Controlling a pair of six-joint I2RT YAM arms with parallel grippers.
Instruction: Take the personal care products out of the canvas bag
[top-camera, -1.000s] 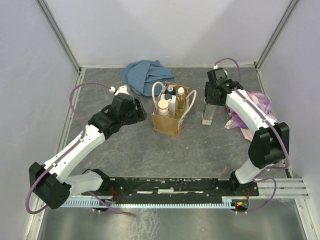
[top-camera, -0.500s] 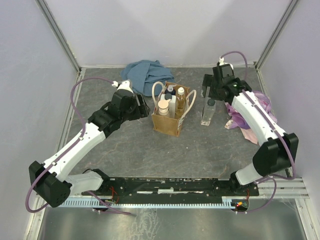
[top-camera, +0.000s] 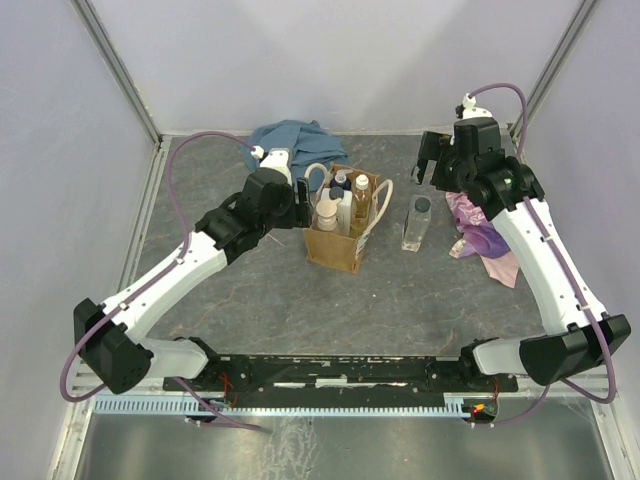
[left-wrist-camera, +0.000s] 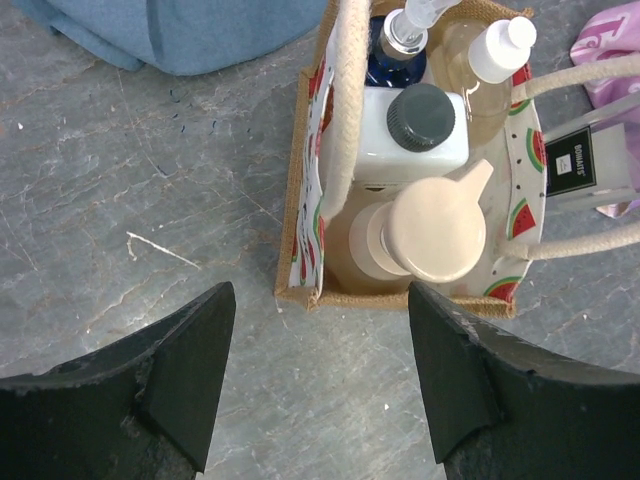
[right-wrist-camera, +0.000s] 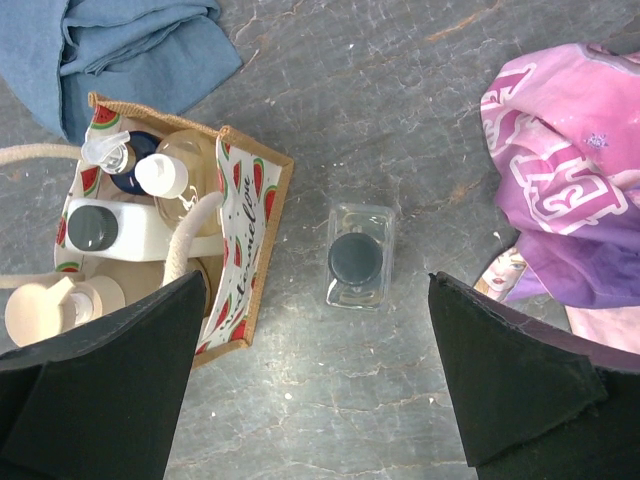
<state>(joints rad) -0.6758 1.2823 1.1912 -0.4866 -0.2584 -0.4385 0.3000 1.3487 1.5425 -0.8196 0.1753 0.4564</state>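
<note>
The canvas bag (top-camera: 333, 248) stands mid-table with its rope handles up. Inside it are a beige pump bottle (left-wrist-camera: 437, 230), a white rectangular dark-capped bottle (left-wrist-camera: 420, 125), an amber bottle with a white cap (left-wrist-camera: 480, 70) and a blue spray bottle (left-wrist-camera: 395, 55). A clear dark-capped bottle (top-camera: 417, 222) stands upright on the table to the right of the bag. My left gripper (top-camera: 293, 203) hovers open just left of the bag, nothing between its fingers. My right gripper (right-wrist-camera: 318, 280) is open and raised above the clear bottle (right-wrist-camera: 360, 257), apart from it.
A blue cloth (top-camera: 290, 145) lies crumpled behind the bag. A pink-purple patterned cloth (top-camera: 480, 232) lies to the right of the clear bottle. Grey panels wall in the table on the left, back and right.
My right gripper opened, let go of the clear bottle and rose back and away from it. My left gripper moved closer to the bag's left side.
</note>
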